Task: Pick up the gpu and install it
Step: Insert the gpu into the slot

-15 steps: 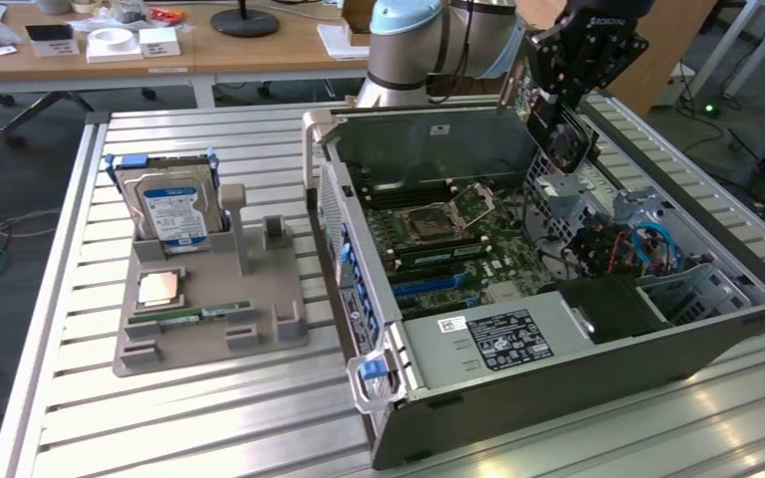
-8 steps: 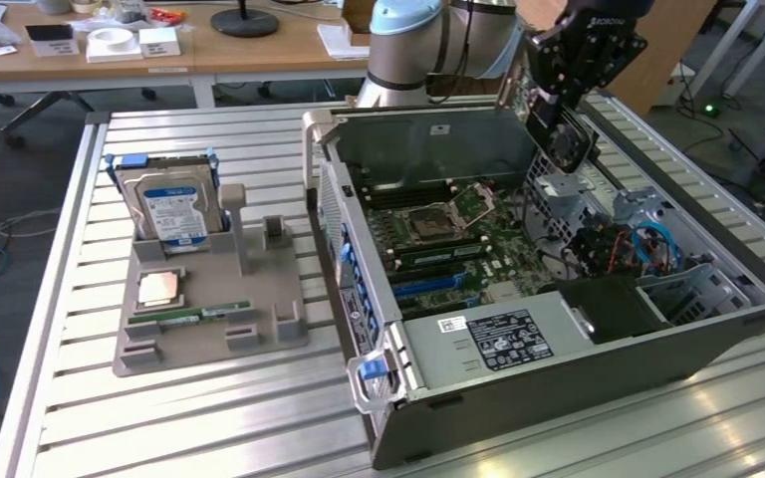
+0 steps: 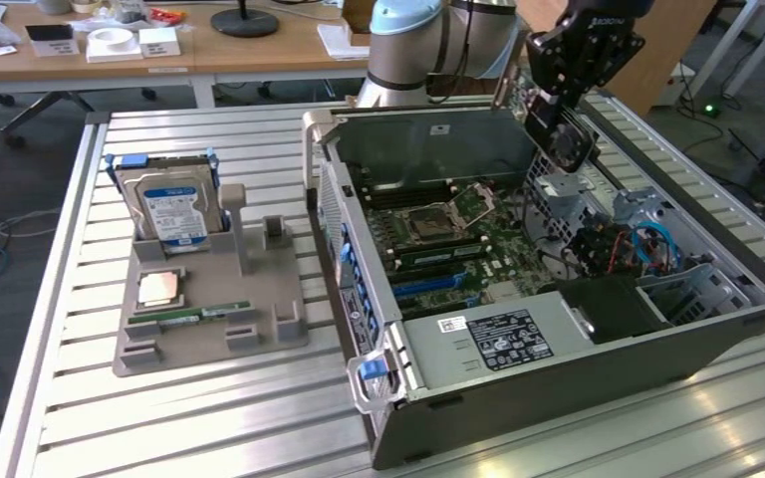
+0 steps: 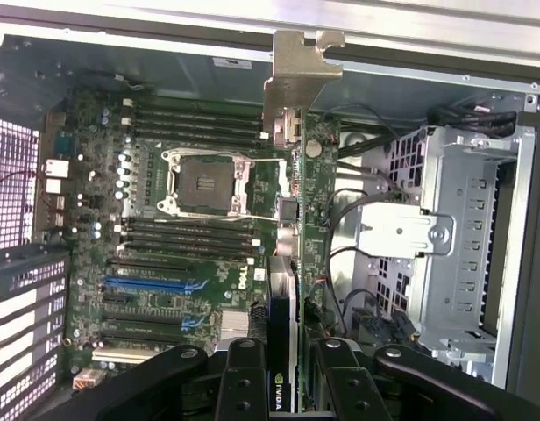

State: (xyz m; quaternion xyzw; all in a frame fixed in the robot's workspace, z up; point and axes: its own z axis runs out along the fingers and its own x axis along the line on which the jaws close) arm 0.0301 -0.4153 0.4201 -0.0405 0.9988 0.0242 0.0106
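Surface: slatted metal table (image 3: 223,418) carrying an open computer case (image 3: 556,383).
Gripper (image 3: 558,112): I see it clamped on the gpu (image 3: 564,139).
Gpu: held edge-on, above the motherboard (image 3: 442,254).

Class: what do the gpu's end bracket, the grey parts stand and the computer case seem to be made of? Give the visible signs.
gpu bracket: thin sheet metal, dull sheen, bent tab.
Parts stand: probably matte grey plastic; uniform, no shine.
Computer case: likely grey sheet metal; folded edges, perforated panel.
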